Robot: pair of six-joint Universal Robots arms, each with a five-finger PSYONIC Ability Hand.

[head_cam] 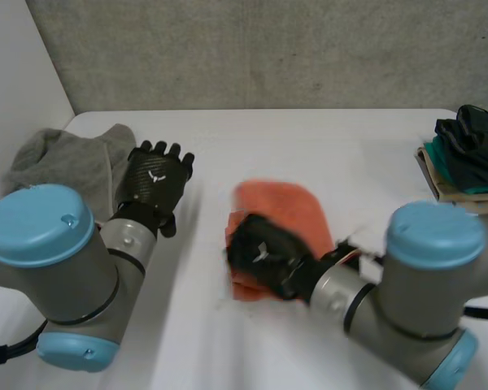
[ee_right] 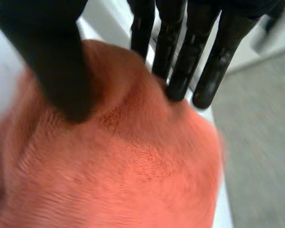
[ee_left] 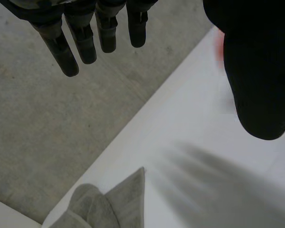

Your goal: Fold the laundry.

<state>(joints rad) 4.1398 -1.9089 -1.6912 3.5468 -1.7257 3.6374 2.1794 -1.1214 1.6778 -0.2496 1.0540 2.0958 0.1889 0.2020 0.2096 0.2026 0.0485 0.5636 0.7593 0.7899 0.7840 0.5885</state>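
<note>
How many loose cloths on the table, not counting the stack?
2: grey cloth beside the left hand, orange cloth in the right hand. The stack may hide more.

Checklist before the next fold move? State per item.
1. Right robot hand on orange towel: ok, fingers and thumb grip it.
2. Orange towel pinched for a lift: ok, held between thumb and fingers.
3. Left robot hand free: ok, open, holding nothing.
4. Grey cloth apart from orange towel: ok.
5. Folded stack apart from orange towel: ok, by the table right edge.
6. Orange towel flat: not ok, the robot hand holds part up.
</note>
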